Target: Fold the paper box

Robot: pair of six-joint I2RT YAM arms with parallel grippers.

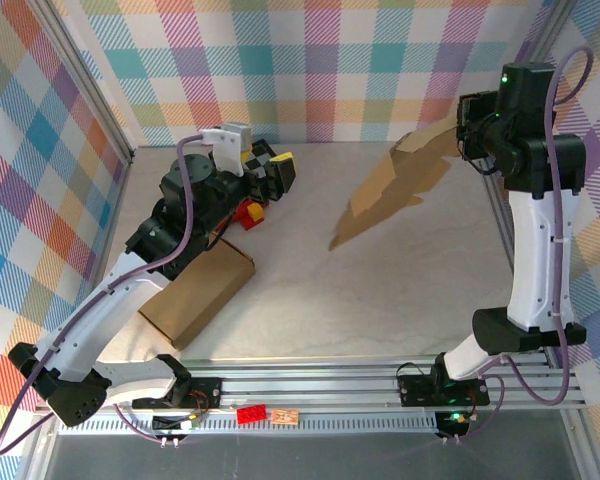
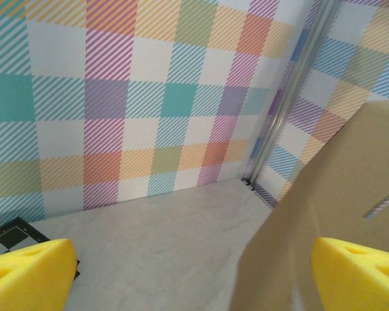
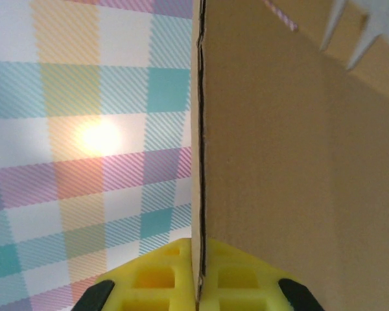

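Reference item: brown box [image 1: 198, 295], lying closed on the table [image 1: 400, 310].

1. Left gripper [image 1: 277, 172] hovers just beyond the brown box, jaws spread wide and empty. In the wrist view its yellow fingers [image 2: 26, 275] stand well apart with nothing between them.
2. Red block [image 1: 248, 213] sits just beyond the brown box, beneath that gripper.
3. Cardboard sheet [image 1: 390, 190] hangs tilted well to the right of the brown box, apart from it. Whether its lower corner touches the table cannot be told.
4. Right gripper [image 1: 467, 128], farthest right of the brown box, is clamped tight on the sheet's upper edge, which is pinched between its yellow fingers [image 3: 162, 285].

Status (judgement): the sheet is lifted but looks unfolded, with no panel standing as a wall. All creasing, wall forming and closing are left to do. Whether the brown box is a finished example cannot be told.
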